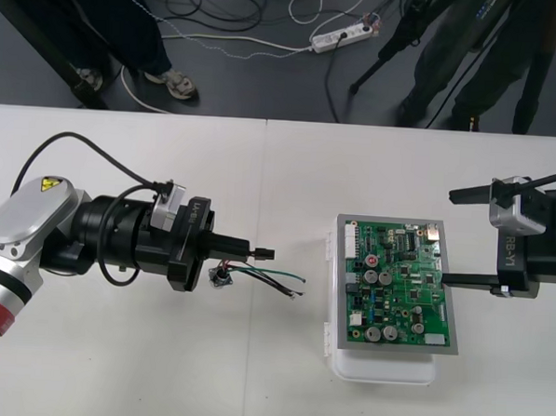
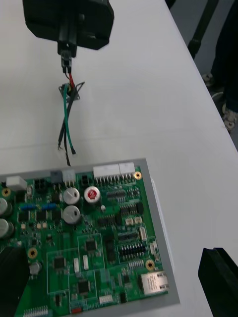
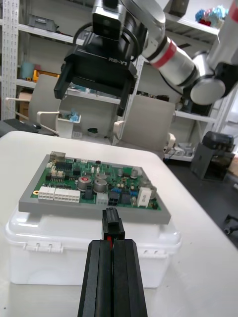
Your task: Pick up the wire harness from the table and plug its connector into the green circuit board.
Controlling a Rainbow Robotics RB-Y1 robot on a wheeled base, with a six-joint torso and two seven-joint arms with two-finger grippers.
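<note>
My left gripper (image 1: 243, 250) is shut on the wire harness, just behind its small black plug (image 1: 264, 254). It holds the harness above the table, left of the green circuit board (image 1: 400, 284). The plug (image 3: 111, 225) sticks out past the closed fingertips (image 3: 124, 247), pointing at the board's near edge (image 3: 94, 185) with a gap between them. Red, green and black wires (image 1: 276, 281) and the round metal socket (image 1: 220, 277) hang below the fingers. My right gripper (image 1: 447, 234) is open at the board's right side, one finger (image 2: 218, 282) beside the board.
The board sits on a white plastic base (image 1: 382, 367) right of the table's middle. The table's far edge (image 1: 264, 120) runs along the top, with dark floor, cables and a power strip (image 1: 343, 34) beyond.
</note>
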